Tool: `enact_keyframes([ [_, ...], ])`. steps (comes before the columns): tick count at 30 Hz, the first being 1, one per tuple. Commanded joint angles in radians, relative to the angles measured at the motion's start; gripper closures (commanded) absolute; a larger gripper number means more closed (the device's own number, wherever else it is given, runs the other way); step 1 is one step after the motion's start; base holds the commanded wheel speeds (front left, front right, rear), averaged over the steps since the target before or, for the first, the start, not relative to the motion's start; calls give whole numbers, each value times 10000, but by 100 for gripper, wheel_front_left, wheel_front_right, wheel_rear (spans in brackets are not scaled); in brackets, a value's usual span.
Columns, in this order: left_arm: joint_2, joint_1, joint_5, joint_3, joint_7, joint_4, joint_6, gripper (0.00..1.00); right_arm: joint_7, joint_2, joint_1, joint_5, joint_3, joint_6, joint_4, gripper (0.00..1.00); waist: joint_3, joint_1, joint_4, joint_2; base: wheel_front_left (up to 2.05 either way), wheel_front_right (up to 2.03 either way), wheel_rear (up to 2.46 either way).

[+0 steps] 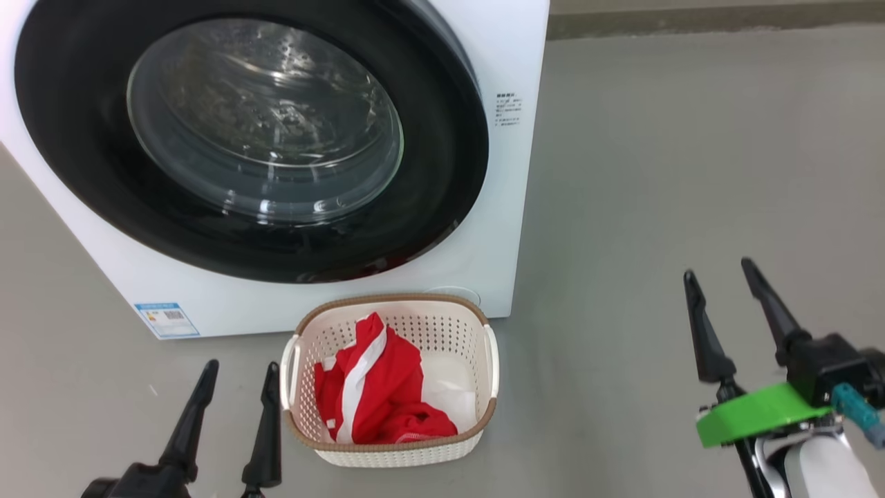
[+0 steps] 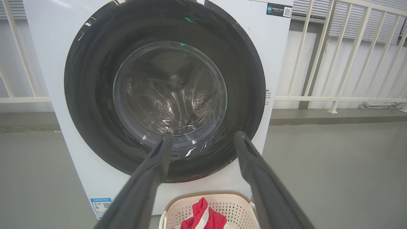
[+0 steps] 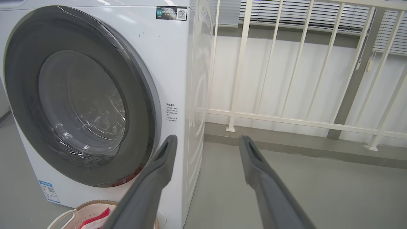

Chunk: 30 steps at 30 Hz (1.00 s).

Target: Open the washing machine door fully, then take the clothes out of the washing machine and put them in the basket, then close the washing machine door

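Wide grey floor [image 1: 691, 138] beside washing machine [image 1: 515, 62]

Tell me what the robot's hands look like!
The left gripper and right gripper each have two long, dark fingers tapering to points. Behind the right one sit a bright green ring, a small teal plug and a shiny white forearm.

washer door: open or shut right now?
Shut. The washing machine door lies flush against the washing machine front, drum visible only through its glass. Latched or not: cannot tell.
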Motion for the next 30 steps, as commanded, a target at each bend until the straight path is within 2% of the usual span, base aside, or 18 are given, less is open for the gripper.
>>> enact_keyframes([
  [1,90,-43,-24,372,-120,-304,77,0,-61,-5,134,69,220,-34,-343,0,-157,0,-14,0,0,0,0],
  [14,0,617,-5,636,-120,-628,261,0,-61,-5,1413,629,232,-34,-778,0,-578,0,-69,0,0,0,0],
  [25,8,686,128,729,-120,-586,287,0,-61,-5,1630,839,428,-34,-828,0,-600,0,-119,0,0,0,0],
  [26,-40,869,69,368,0,-338,238,100,2,80,1796,819,180,0,-573,100,-600,0,-120,0,0,0,0],
  [30,-104,921,83,321,38,17,260,100,10,167,1850,824,216,2,-213,100,-596,0,-120,0,0,0,0],
])
